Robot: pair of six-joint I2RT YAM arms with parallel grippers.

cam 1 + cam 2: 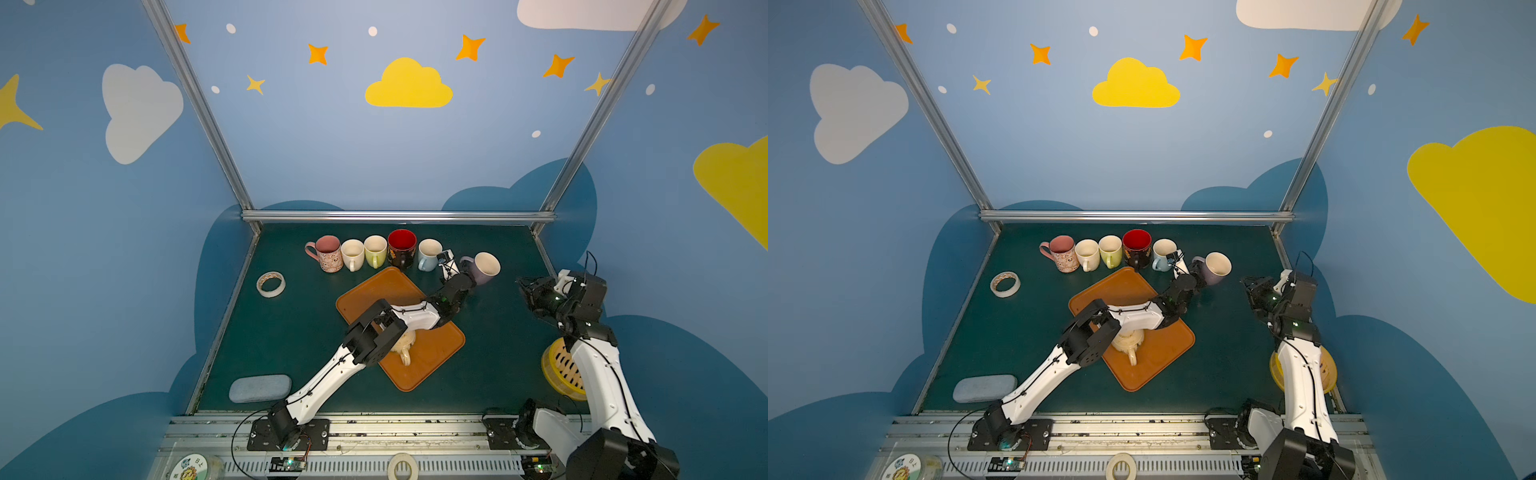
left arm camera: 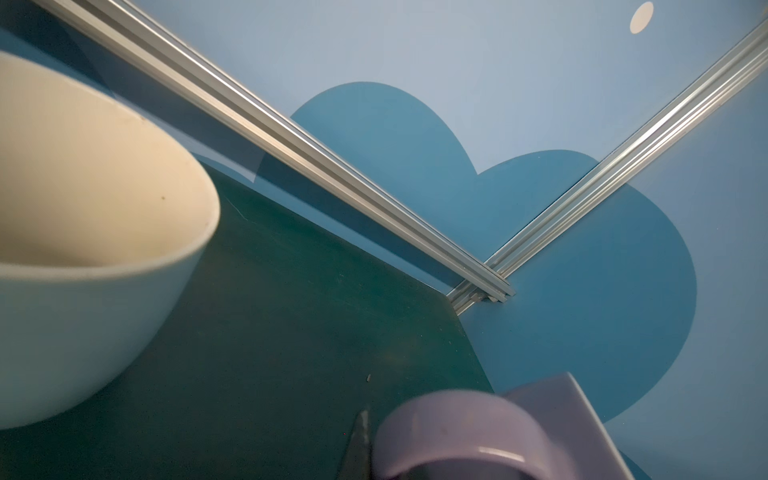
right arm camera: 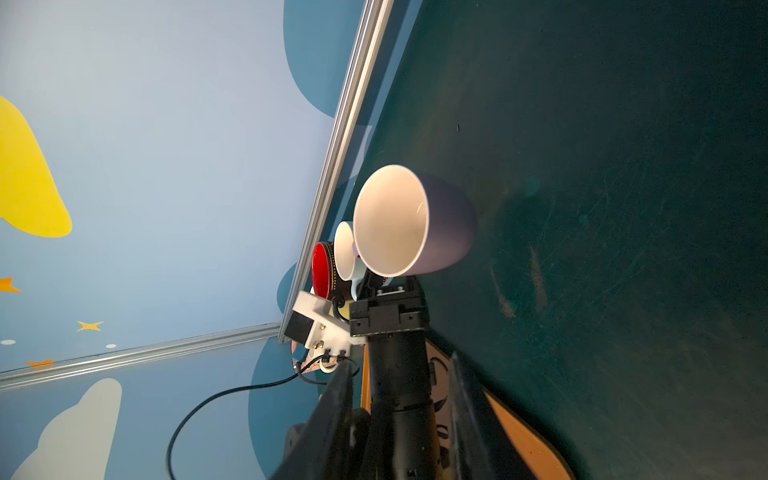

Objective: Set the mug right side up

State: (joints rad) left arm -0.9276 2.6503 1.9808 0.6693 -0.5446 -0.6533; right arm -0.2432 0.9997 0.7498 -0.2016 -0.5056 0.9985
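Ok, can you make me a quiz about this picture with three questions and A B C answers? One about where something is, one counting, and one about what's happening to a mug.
1. Where is the tape roll?
A. hanging on the wall
B. on the green mat, left of the mug row
C. on the floor

2. How many mugs stand upright in the back row?
A. three
B. five
C. eight

3. What is the purple mug doing?
A. standing in the row
B. sitting upside down on the mat
C. tilting in the left gripper

Answers:
1 B, it lies flat on the mat.
2 B, pink mug, cream mug, yellow-green mug, red-inside mug, light blue mug.
3 C, the shut gripper holds it, mouth facing sideways and up.
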